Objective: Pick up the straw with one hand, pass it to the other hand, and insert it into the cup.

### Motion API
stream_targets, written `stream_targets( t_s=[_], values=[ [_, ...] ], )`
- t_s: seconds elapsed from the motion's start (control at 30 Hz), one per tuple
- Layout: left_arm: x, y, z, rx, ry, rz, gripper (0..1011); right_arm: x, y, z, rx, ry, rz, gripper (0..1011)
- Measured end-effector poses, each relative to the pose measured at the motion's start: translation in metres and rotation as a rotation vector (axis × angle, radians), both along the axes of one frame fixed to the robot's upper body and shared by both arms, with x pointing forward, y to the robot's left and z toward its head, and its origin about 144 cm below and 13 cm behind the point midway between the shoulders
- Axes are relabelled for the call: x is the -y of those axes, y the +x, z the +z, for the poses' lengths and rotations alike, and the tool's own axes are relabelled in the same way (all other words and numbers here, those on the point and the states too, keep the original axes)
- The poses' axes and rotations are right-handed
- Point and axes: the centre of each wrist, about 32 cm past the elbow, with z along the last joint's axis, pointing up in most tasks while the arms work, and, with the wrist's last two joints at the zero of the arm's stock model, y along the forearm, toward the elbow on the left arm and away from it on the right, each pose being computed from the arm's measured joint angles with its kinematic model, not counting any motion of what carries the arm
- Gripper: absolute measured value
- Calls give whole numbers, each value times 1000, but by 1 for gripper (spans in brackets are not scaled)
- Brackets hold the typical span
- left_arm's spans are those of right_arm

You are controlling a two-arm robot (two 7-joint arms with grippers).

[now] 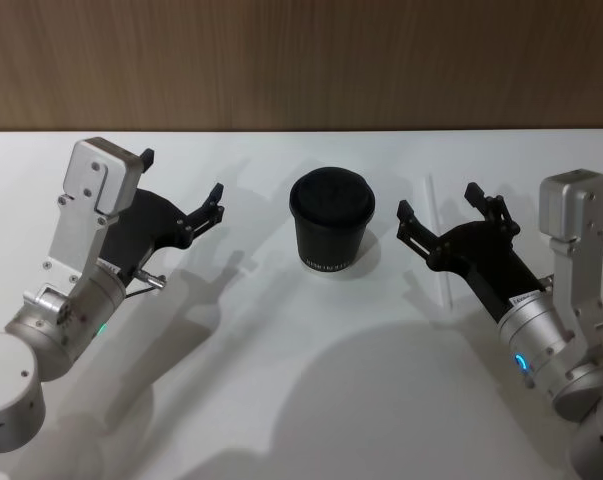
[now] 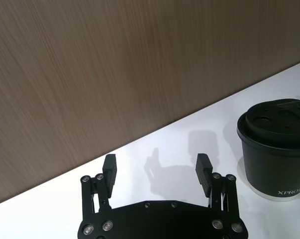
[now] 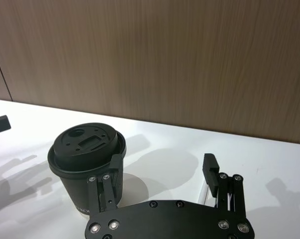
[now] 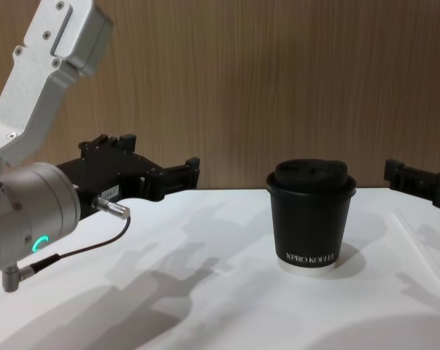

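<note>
A white table (image 1: 281, 420) is spreading across the whole foreground, its smooth matte top running back to meet a brown wood-grain wall (image 1: 301, 60) that is rising straight up behind it. A dark vertical seam (image 3: 1, 69) is dividing the wall panels in the right wrist view. Soft grey shadows (image 1: 401, 380) are overlapping on the table top, and the wall is taking even light

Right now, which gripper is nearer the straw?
The right gripper, open, right by the straw lying right of the cup; the left gripper is on the cup's far side.
</note>
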Motion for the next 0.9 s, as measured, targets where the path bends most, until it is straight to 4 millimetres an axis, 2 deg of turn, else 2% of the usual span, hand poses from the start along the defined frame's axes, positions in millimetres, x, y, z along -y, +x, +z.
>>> stream_targets(
  t_s=[0.9],
  values=[
    [0,0,0,0,0,0,1002,0,0,0,0,0,0,1001]
  ],
)
